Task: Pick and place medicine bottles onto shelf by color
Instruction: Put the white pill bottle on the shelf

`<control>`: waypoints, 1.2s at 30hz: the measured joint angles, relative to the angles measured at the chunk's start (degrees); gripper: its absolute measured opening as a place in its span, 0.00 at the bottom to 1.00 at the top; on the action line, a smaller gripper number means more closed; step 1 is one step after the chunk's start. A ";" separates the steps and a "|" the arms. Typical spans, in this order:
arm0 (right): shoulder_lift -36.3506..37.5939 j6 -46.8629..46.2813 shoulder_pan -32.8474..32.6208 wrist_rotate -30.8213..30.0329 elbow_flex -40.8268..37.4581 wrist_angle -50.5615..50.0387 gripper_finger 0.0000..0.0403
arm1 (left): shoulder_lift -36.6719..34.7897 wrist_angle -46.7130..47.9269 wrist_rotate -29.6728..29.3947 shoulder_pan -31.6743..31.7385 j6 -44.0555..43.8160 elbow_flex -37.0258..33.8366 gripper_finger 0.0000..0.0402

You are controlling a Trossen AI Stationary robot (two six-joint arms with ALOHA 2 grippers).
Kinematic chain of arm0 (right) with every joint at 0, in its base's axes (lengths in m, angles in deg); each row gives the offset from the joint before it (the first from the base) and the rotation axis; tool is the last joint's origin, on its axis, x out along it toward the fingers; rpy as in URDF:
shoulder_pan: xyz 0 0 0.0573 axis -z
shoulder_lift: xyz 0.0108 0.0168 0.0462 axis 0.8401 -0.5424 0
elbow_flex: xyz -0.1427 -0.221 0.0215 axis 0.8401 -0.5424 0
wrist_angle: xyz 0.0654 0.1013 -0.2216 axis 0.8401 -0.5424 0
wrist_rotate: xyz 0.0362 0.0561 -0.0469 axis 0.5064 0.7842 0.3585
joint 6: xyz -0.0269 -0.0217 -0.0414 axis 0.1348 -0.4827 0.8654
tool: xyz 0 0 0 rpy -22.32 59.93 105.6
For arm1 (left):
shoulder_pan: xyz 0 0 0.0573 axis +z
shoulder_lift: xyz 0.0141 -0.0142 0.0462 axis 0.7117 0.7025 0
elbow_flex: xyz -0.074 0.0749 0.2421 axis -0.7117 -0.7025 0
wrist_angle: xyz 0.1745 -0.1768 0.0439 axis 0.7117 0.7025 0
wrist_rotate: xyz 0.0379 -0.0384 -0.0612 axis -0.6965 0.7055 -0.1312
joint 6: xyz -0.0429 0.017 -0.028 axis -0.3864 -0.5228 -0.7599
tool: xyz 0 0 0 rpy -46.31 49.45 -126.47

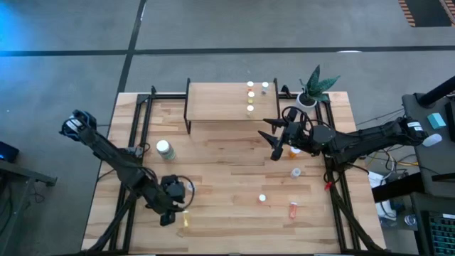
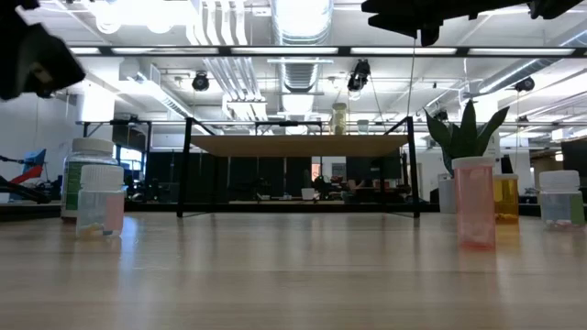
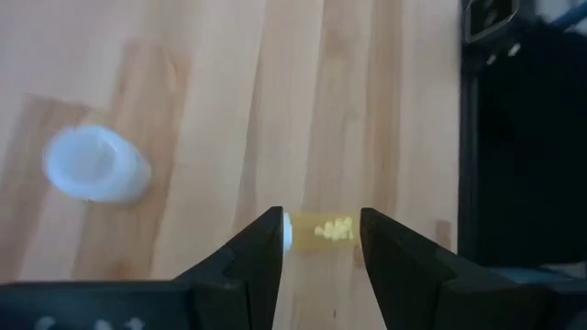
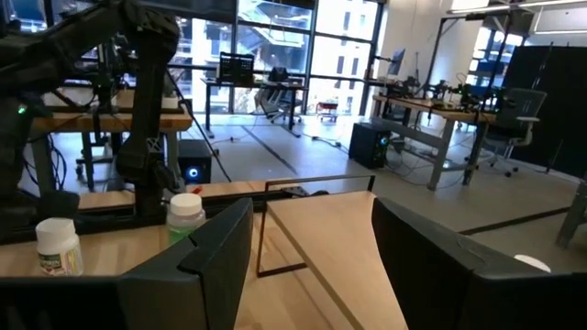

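1. High view: the left hand [image 1: 173, 213] hangs low over the wooden bench [image 1: 227, 171] near its front edge; the right hand [image 1: 274, 146] hovers beside the small light-wood shelf [image 1: 217, 101], which carries four small white-capped bottles [image 1: 250, 99].
2. Left wrist view: spread fingers [image 3: 252, 257] straddle a yellow-pill bottle lying on its side [image 3: 321, 231], possibly not touching.
3. Right wrist view: the right hand is spread and empty.

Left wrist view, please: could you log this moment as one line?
left end effector: open, above lying yellow pill bottle | white-capped bottle: beside | right end effector: open, empty, near shelf
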 joint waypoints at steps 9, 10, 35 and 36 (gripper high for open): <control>-0.04 -1.81 -1.14 0.42 0.00 0.04 0.54 | 6.26 0.32 6.14 0.17 -9.31 0.14 0.38; -0.04 -1.79 -1.41 0.42 0.00 0.03 0.53 | 6.93 0.29 5.98 0.22 -11.23 0.14 0.41; -0.07 -2.92 -2.95 0.42 0.00 -0.04 0.53 | 12.47 0.72 8.66 2.78 -9.70 6.42 0.64; -0.07 -2.92 -2.95 0.42 0.00 -0.07 0.53 | 12.47 0.87 8.62 2.78 -9.69 6.90 0.64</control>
